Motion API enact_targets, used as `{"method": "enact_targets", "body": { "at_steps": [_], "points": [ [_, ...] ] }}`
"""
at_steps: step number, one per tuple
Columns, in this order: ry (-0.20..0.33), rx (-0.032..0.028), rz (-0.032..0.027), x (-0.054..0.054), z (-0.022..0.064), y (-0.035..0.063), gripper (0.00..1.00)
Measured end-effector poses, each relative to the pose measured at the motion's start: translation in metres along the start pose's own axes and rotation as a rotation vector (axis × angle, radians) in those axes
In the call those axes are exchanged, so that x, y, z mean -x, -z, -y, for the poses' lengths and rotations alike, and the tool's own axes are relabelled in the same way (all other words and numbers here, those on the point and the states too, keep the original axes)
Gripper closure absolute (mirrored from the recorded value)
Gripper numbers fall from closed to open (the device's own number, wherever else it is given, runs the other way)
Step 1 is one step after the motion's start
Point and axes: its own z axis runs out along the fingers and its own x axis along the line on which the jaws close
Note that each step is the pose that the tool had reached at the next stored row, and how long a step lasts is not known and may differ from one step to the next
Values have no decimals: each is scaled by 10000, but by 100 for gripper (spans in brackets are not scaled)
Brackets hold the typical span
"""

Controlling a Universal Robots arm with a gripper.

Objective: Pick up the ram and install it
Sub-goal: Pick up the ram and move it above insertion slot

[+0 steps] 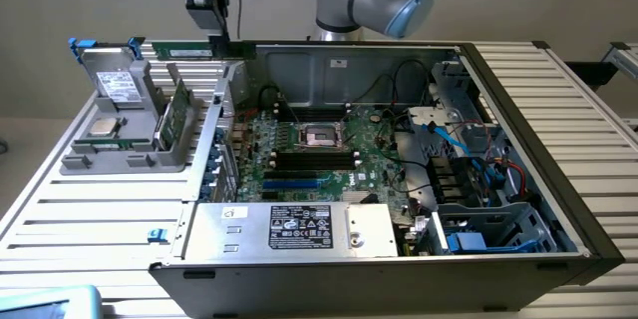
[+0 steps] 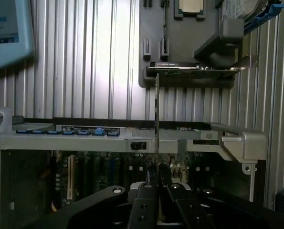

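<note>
One ram (image 1: 184, 51), thin green stick, sat clamped in gripper (image 2: 157, 169) over PC case's (image 1: 349, 282) far rim; chips hard to read, near end hidden btwn fingers (image 2: 144, 200).

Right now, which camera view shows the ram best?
The exterior view: the ram shows its long green side there, held by the gripper. In the wrist view the ram is edge-on, a thin line between the fingers.

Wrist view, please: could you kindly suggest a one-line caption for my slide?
Claw gripping the ram edge-on at the open computer case's rim.
</note>
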Motion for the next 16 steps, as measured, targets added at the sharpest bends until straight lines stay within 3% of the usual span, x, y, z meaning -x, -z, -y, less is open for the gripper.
{"method": "enact_targets", "body": {
  "at_steps": [9,11,13,16],
  "points": [
    [1,0,-1,-11,410,17,87],
    [-1,1,-24,-11,502,19,87],
    [-4,-2,-108,-5,578,19,87],
    [-18,-21,-383,6,675,18,87]
  ]
}}
